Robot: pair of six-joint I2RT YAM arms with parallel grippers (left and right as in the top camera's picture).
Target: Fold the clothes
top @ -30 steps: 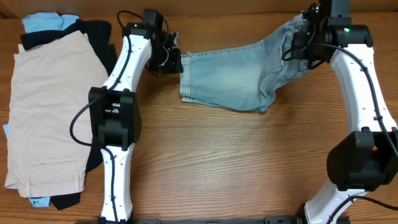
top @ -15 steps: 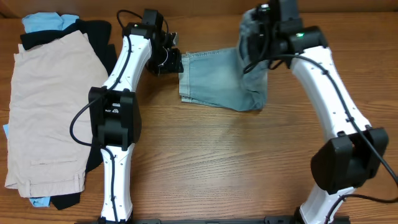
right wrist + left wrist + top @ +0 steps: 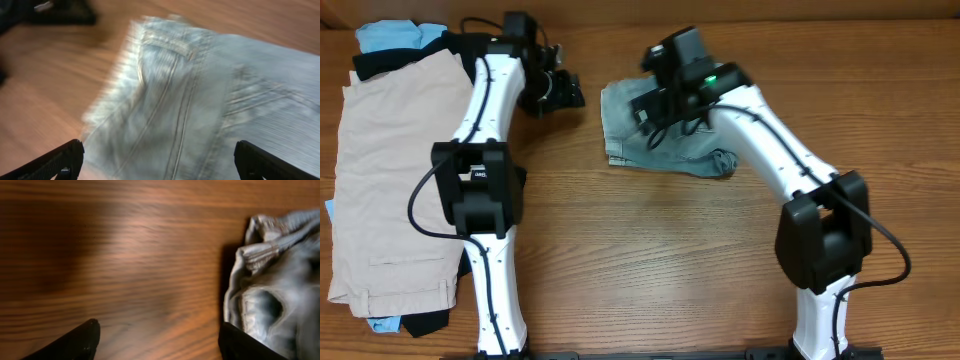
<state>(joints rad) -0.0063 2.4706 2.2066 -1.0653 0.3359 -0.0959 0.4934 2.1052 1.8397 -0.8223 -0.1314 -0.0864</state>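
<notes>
The table [image 3: 650,260] under both arms is warm brown wood with a long, even grain, and apart from the laundry it shows bare board. The denim shorts [image 3: 625,135] lie on it toward the far edge, near the middle, partly under my right arm. They are pale, faded blue, doubled over into a squat, lumpy rectangle. The long axis runs left to right across the table, dipping a little nearer me at the right end. The left edge is fairly straight, while the near right corner is rumpled into a small knot of cloth.

Up close, the right wrist camera is smeared with blur. It does show heavy twill, doubled lines of stitching running down the fabric and a paler, frayed-looking border on the left. The left wrist camera catches a thick, rolled seam at the bundle's edge.

The right gripper [image 3: 157,150] hangs over the denim with its jaws spread wide and nothing pinched between them. The left gripper [image 3: 159,330] sits to the left of the shorts, apart from them, with its jaws also parted and only wood between.

Well to the left is a stack with a beige garment [image 3: 395,170] on top. A black garment [image 3: 470,50] and a sky-blue garment [image 3: 385,35] peek out from beneath it.
</notes>
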